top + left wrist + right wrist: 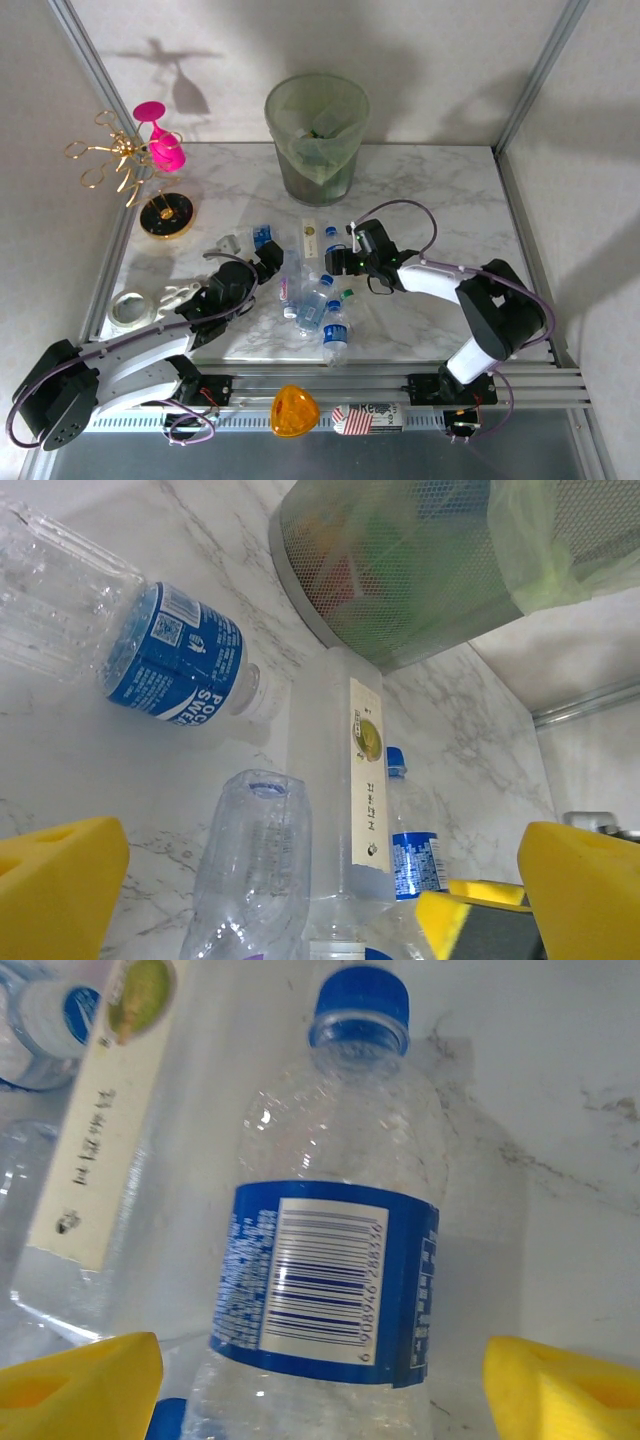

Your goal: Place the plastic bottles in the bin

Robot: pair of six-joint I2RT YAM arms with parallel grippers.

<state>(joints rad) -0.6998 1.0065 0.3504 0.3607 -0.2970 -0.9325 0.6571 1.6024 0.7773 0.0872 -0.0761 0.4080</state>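
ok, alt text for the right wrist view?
A clear bottle with blue cap and barcode label lies on the marble table, between the open pads of the right pincer. A pale square bottle with a cream label lies at its left.

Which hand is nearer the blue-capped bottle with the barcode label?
Right. The right hand is open around the blue-capped bottle, with one finger on each side of it. The left hand is farther off, with the tall pale bottle lying between it and that bottle.
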